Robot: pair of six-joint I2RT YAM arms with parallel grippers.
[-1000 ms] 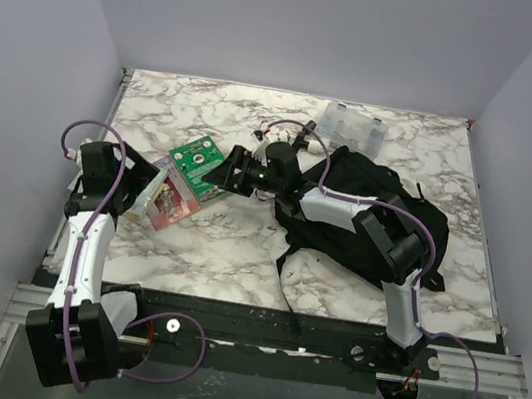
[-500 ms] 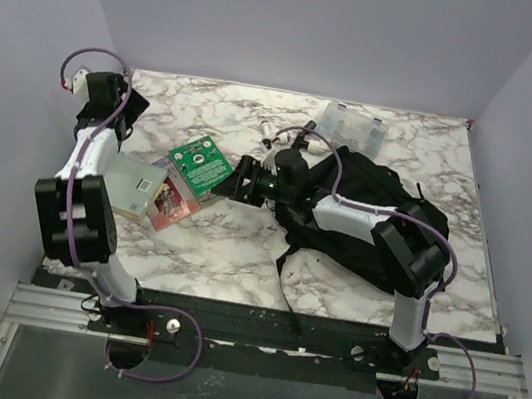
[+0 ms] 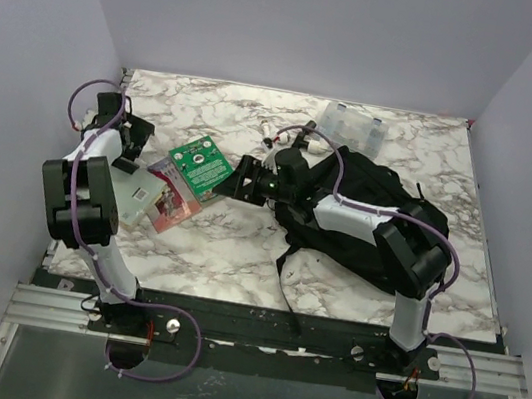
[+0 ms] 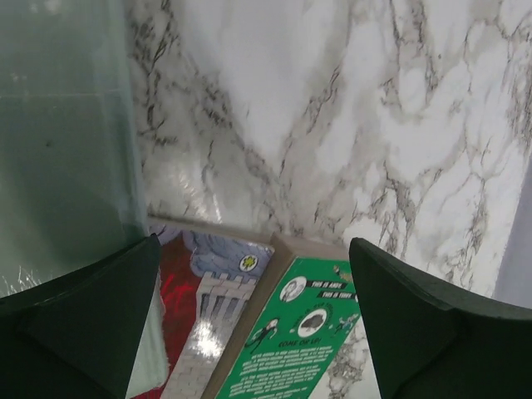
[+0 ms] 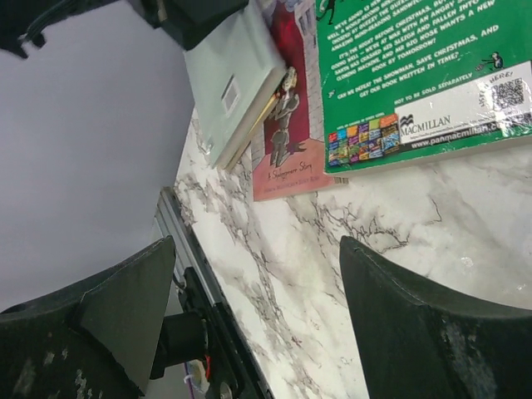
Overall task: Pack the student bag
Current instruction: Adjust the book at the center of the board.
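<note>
From where I stand, the student bag point(image 3: 370, 179) lies slumped on the right half of the tabletop point(image 3: 238, 246), and the right arm is stretched across it toward the left. The right gripper point(image 3: 242, 178) is wide open with nothing in it, just beside the right edge of the green paperback point(image 3: 199, 164). That book lies cornerwise to the tabletop's edges, overlapping a red-covered book point(image 3: 172, 205), with a grey-green one point(image 3: 133, 197) nearer the left edge.

The left gripper point(image 4: 253, 249), also fully open and empty, hangs above that same pile. So the books lie left of the bag, with the right gripper between the two. I'd judge the right arm better placed for the green book, since any book has to travel rightward. I can't make out the bag's opening under the arm.
</note>
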